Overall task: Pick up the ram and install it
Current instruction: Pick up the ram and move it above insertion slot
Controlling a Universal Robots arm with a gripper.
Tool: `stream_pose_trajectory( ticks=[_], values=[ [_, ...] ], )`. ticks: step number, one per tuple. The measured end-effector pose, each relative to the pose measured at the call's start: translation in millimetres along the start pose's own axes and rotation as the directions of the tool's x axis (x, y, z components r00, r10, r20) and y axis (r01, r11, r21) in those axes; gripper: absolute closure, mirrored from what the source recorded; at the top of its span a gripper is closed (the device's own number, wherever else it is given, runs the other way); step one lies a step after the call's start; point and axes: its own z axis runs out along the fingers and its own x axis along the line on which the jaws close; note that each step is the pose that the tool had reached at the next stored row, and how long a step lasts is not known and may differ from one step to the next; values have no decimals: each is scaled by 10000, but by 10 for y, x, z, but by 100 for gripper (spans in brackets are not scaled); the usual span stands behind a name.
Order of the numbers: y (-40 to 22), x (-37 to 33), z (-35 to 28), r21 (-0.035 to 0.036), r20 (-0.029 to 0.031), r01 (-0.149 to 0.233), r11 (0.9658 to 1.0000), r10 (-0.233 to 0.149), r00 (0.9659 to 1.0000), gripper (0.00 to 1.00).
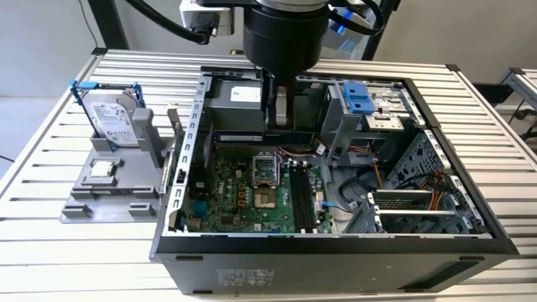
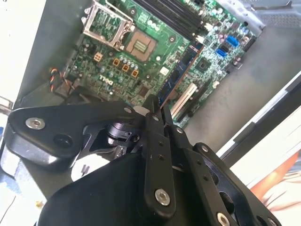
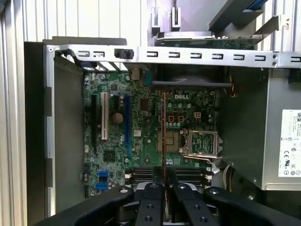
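Note:
The ram [image 1: 243, 135] is a long dark stick with a blue tint, held level above the back of the motherboard [image 1: 226, 195] inside the open computer case [image 1: 336, 261]. My gripper [image 1: 281, 126] is shut on its middle. In both wrist views the ram [image 3: 163, 127] [image 2: 181, 70] runs straight out from between the closed fingers, seen edge-on in the first and with its blue face showing at a slant in the second, with the gripper [image 3: 164, 178] [image 2: 157, 107] high over the board. The black memory slots [image 1: 302, 195] [image 3: 193, 175] lie beside the processor socket [image 1: 264, 182] [image 3: 200, 143], toward the case's front.
A grey holder [image 1: 109, 195] at the exterior view's left carries a silver hard drive [image 1: 113, 119] and a small square processor chip [image 1: 102, 168]. The case's metal frame [image 3: 188, 55], power supply [image 3: 287, 141], drive cage [image 1: 369, 104] and cables [image 1: 394, 182] surround the board.

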Motion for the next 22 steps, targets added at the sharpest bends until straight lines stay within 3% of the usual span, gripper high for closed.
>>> stream_pose_trajectory(
  ticks=[22],
  values=[
    [-429, -5, -1, 0, -1, -1, 10000, 1, 10000, 100]
  ],
)
